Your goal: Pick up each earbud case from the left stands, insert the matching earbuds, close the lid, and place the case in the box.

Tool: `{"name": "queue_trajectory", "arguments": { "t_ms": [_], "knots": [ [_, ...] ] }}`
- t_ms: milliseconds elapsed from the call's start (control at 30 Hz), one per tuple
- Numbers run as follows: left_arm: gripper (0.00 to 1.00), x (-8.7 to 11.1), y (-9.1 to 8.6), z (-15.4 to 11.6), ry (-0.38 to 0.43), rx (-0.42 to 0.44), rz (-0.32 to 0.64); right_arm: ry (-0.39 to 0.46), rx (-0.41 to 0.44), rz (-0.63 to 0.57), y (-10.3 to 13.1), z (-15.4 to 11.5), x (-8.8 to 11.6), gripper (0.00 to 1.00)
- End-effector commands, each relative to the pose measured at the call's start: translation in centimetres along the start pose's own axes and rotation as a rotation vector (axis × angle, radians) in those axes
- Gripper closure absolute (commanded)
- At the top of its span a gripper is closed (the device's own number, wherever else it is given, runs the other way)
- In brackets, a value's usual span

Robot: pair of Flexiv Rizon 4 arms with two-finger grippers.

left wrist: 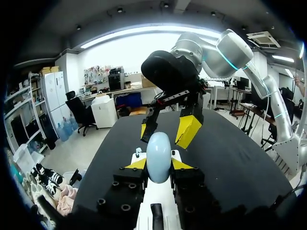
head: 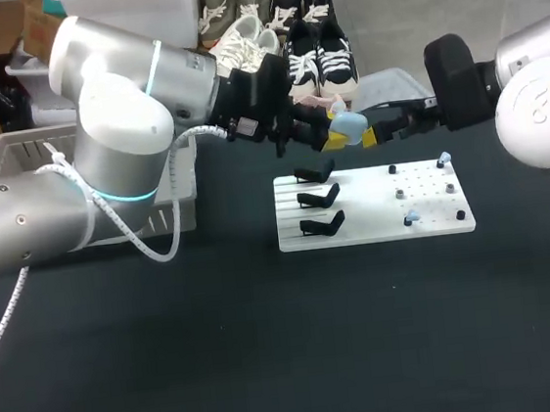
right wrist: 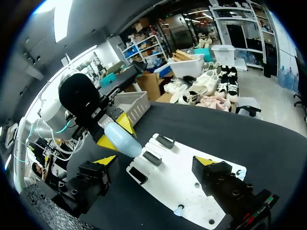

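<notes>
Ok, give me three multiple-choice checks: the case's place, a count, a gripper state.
1. Where is the light blue earbud case? A on a stand; B in the box; C in the left gripper.
2. How many black stands are on the white board? A two; B three; C five.
3. The right gripper is: A open; B shut on the case; C shut on an earbud.
Answers: C, both fingers clamp it above the board; B, three stand in a column; A, its tips are apart, touching nothing.
</notes>
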State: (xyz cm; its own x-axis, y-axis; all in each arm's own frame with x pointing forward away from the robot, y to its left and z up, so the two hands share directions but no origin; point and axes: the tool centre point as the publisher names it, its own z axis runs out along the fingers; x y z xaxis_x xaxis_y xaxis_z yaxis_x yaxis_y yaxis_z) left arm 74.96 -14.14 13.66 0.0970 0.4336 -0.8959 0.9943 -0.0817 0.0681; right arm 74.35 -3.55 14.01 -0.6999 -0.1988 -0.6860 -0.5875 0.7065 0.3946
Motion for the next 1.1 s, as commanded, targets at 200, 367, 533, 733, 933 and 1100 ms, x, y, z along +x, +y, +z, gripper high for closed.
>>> {"name": "queue_trajectory", "arguments": {
  "t_ms": [200, 367, 533, 733, 933, 1100],
  "knots": [
    [1.00, 0.0, 0.0, 0.4, 0.010, 0.015, 0.007, -0.003, -0.045, -0.003, -0.3, 0.3, -0.4, 0.00],
    [1.00, 0.1, -0.1, 0.5, 0.009, 0.018, 0.002, -0.008, -0.042, -0.005, -0.3, 0.1, -0.6, 0.00],
    [1.00, 0.3, 0.0, 0.5, 0.011, 0.018, 0.001, -0.014, -0.037, -0.008, -0.3, -0.1, -0.8, 0.00],
    [1.00, 1.1, -0.4, 0.6, -0.006, 0.030, -0.015, -0.036, -0.021, -0.015, -0.1, -1.0, -1.0, 0.00],
    [1.00, 1.5, -0.4, 0.0, -0.096, -0.003, -0.026, -0.057, 0.014, -0.015, -0.1, -2.6, -0.7, 0.00],
    [1.00, 0.9, -0.1, -1.0, -0.201, -0.082, -0.016, -0.068, 0.038, 0.022, -0.7, -3.4, 0.7, 0.00]
  ]
}}
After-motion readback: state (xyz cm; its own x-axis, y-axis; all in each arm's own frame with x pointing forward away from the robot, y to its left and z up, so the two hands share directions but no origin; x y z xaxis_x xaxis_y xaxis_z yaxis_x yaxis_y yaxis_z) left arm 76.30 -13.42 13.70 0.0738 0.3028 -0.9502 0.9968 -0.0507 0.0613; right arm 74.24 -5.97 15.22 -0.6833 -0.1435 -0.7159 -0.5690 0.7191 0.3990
